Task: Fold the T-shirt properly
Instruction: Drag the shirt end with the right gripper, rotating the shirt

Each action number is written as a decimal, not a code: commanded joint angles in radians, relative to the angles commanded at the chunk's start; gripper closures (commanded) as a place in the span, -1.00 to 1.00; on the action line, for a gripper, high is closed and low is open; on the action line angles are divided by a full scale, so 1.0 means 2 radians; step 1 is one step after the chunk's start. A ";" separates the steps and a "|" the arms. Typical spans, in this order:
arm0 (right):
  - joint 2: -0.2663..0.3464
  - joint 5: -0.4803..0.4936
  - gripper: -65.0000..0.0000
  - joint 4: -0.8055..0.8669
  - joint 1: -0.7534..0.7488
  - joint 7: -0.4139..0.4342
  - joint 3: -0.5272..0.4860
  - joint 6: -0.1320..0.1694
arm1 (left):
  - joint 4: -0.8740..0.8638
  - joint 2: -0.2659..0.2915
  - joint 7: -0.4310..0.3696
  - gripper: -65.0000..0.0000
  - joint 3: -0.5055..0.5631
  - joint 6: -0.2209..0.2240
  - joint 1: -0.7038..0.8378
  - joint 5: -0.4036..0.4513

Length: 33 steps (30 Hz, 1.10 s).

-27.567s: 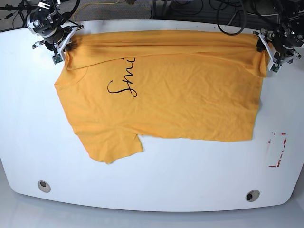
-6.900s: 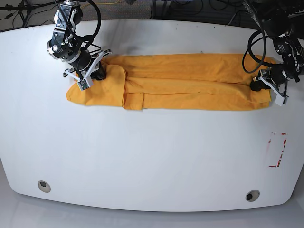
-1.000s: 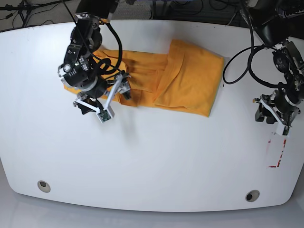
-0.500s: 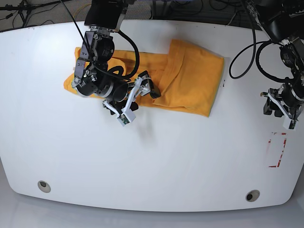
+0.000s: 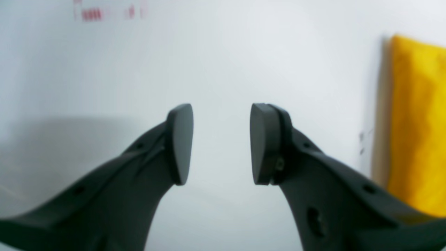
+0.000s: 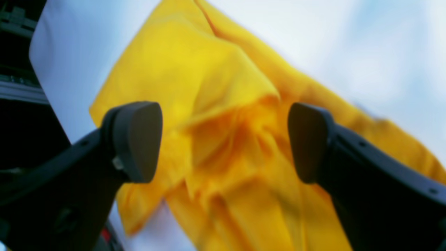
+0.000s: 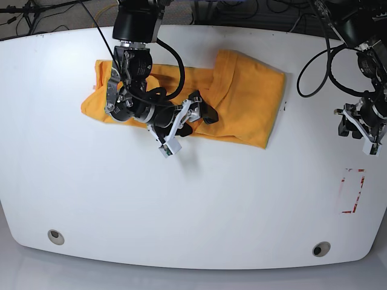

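Right claw point(image 6: 225, 143): parted, over the T-shirt point(image 7: 251, 99) near its middle; contact could not be told.
Shirt: reached out to both sides of that claw, its left end flatter, its right end a slanted, folded-over flap.
Just changed: the right claw had shifted rightward from the shirt's left part, while the shirt's outline matched a moment earlier.
Meaning: the right-end fold had been laid, but looked skewed; the claw was probably lining up for the next grasp or a straightening, with bunching a risk.
Left claw point(image 5: 221, 144): apart-fingered, holding nothing, above the bench point(image 7: 181, 211), well right of the shirt.
Count: two claws, one shirt, one bench.
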 joint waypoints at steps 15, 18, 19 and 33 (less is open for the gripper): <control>0.000 -0.025 0.90 -0.034 0.015 0.021 0.000 0.000 | 0.000 -0.001 0.000 0.22 0.000 0.000 0.000 0.000; 0.000 -0.025 1.00 -0.031 0.015 0.021 0.000 0.000 | 0.000 -0.001 0.000 0.22 0.000 0.000 0.001 0.000; 0.000 -0.022 1.00 -0.029 0.015 0.021 0.000 0.000 | 0.000 -0.001 0.000 0.22 0.000 0.000 0.002 0.000; 0.000 -0.021 0.96 0.081 0.029 -0.034 0.000 0.000 | 0.000 -0.002 0.000 0.22 0.001 0.000 0.024 0.000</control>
